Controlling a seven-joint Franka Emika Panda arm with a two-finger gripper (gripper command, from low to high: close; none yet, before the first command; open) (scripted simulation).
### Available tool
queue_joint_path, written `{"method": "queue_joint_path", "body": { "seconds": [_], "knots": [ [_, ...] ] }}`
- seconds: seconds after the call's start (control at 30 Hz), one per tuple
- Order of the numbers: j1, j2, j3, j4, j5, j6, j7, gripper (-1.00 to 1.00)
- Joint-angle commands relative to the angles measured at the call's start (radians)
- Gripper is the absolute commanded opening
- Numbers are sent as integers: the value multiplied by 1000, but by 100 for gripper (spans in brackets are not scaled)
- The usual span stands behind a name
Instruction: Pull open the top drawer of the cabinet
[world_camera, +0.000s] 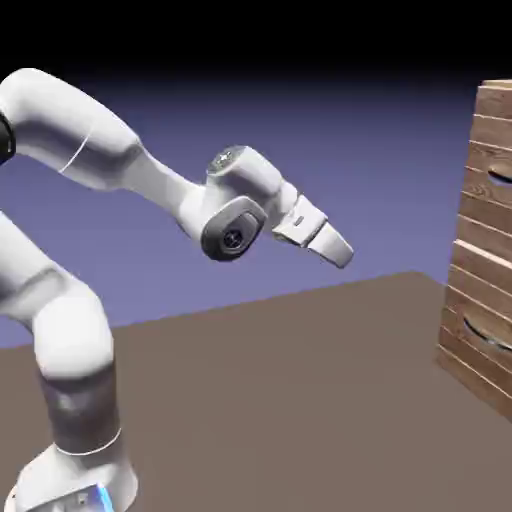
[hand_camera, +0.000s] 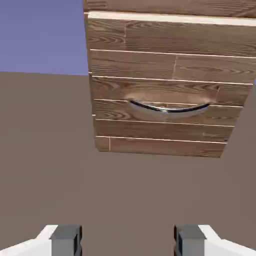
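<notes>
1. You can see the top drawer, a brown horizontal wood-plank front with a dark curved handle recess (world_camera: 489, 155), high on the cabinet at the exterior view's right edge, partly cut off by the frame.
2. Your cabinet, a tall box of brown wood planks (world_camera: 484, 273), stands on the far right of the scene, its right part out of view.
3. Below the top drawer you have the lower drawer, a matching plank front (hand_camera: 165, 90) with a thin, shiny, dark curved handle (hand_camera: 169, 109); the hand view shows this one most fully.
4. Your tool, a white two-finger gripper with dark grey tips (world_camera: 331, 246), is left of the cabinet and well apart from it, tilted downward to the right. It is released: the fingertips stand wide apart in the hand view, with nothing between them.
5. Your arm, white with smooth rounded links (world_camera: 72, 125), rises at the left and reaches right above the desk, a flat brown surface (world_camera: 270, 400).
6. Behind everything, you see a blue-violet backdrop (world_camera: 330, 150) that darkens to black at the top.
</notes>
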Motion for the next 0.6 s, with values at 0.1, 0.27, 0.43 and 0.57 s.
{"method": "queue_joint_path", "body": {
  "seconds": [0.1,0.27,0.43,0.57],
  "knots": [
    [100,-37,-78,60,-143,-20,-174,0],
    [226,-82,-175,135,-322,-44,-391,0],
    [351,-128,-273,209,-501,-69,-609,0],
    [452,-164,-351,269,-644,-89,-783,0]
  ]
}}
